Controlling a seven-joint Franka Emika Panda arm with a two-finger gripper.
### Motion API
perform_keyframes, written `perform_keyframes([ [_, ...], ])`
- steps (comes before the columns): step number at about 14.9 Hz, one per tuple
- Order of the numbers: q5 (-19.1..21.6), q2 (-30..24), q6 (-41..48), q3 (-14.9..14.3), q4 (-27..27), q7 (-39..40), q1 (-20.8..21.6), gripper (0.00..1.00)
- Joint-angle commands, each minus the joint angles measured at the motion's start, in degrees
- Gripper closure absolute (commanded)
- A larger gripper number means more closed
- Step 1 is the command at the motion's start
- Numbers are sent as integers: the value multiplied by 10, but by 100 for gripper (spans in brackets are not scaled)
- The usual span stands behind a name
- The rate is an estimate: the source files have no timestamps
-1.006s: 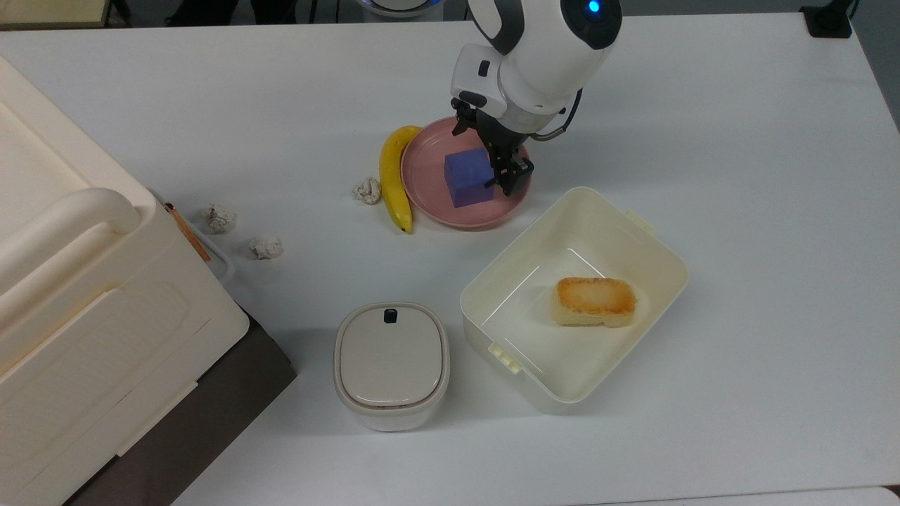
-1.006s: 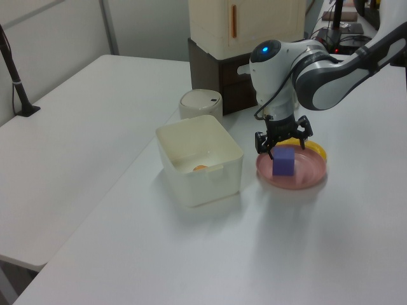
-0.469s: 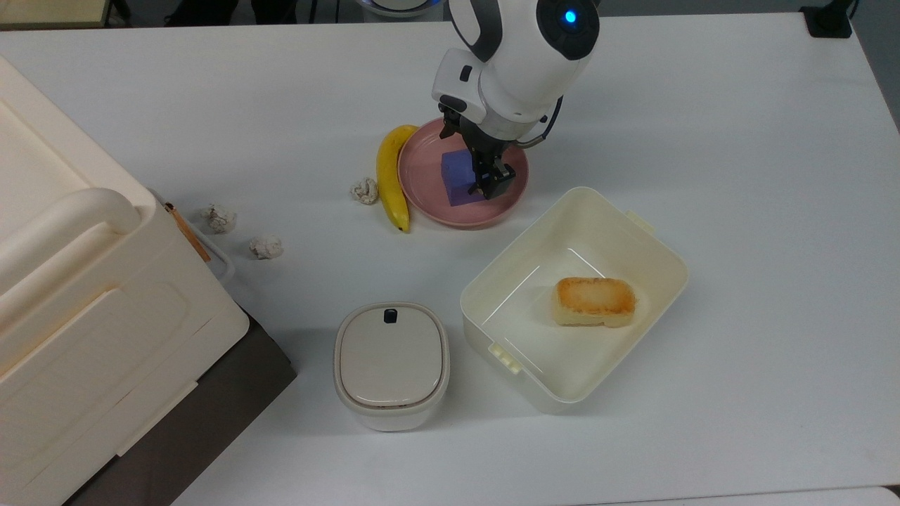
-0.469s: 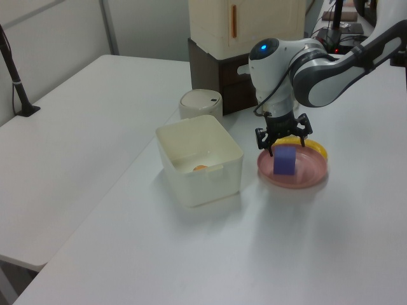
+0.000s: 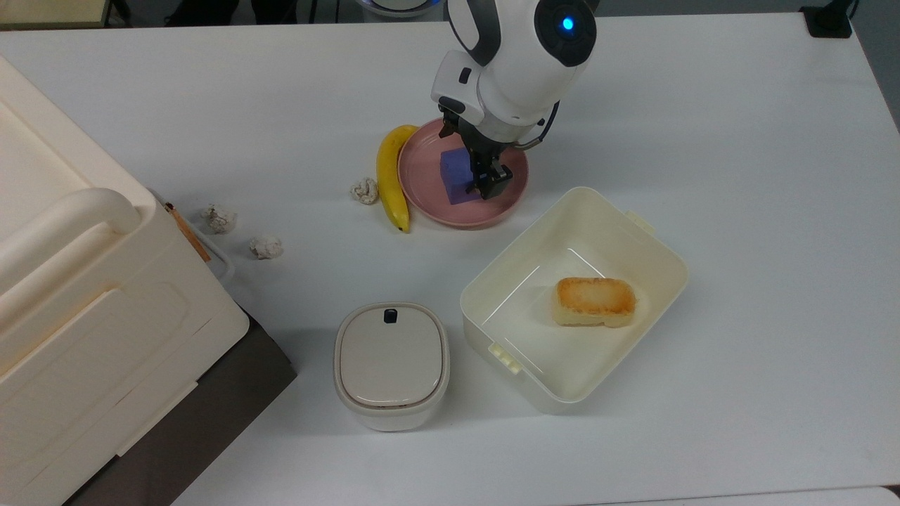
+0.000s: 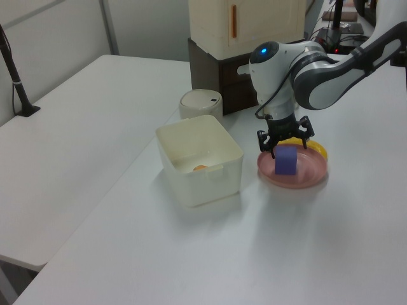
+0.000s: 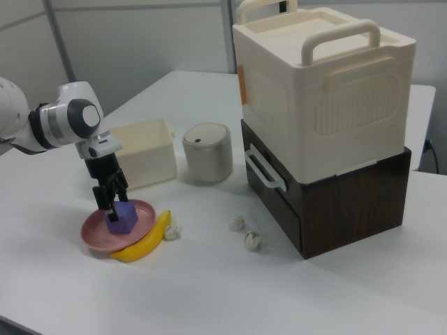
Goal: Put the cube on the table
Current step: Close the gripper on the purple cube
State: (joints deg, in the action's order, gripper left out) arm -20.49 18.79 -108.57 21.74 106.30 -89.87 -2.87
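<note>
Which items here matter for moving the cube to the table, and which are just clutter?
Job: cube, sitting on the pink plate; gripper at the cube; table.

Clutter: banana, cream bin with bread, lidded pot, three crumpled wads, stacked boxes.

Bright, even light falls from above in all 3 views, and the white table point(image 5: 738, 140) reads pale and slightly bluish in the top view. Shadows are soft and short: a faint one lies under the cream bin point(image 5: 654, 239), another beside the lidded pot point(image 5: 391, 364). A blue lamp glows on the arm point(image 5: 567, 24). The pink plate point(image 5: 422, 176) shows a faint glare. The left view looks softer, with muted detail.
</note>
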Motion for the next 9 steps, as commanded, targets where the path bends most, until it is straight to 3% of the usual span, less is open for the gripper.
perform_keyframes([
  [1, -11, 10, 0, -3, 9, -15, 7, 23],
  [5, -22, 22, -1, -3, 4, -14, 7, 61],
  [9, -19, 16, -3, -3, -5, 14, 2, 67],
])
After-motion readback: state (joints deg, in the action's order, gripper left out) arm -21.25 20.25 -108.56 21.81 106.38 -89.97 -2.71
